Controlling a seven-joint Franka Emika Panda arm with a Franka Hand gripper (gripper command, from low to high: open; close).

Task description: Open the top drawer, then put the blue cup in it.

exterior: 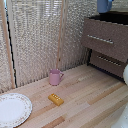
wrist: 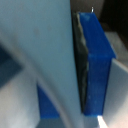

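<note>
The blue cup [exterior: 104, 5] hangs at the top edge of the exterior view, just above the dresser. Below it the top drawer [exterior: 105, 39], dark brown with a thin silver bar handle, stands pulled out, and its dark inside shows behind the front. The arm holding the cup is cut off by the frame's edge there. In the wrist view my gripper [wrist: 87, 70] is shut on the blue cup's wall [wrist: 97, 65], with a blue finger [wrist: 45, 50] pressed against it.
A pink mug [exterior: 55, 76] stands on the wooden table [exterior: 85, 95], with a yellow block [exterior: 56, 99] in front of it and a white plate [exterior: 12, 109] at the exterior view's left. A lower drawer [exterior: 107, 61] is closed. Slatted blinds form the back wall.
</note>
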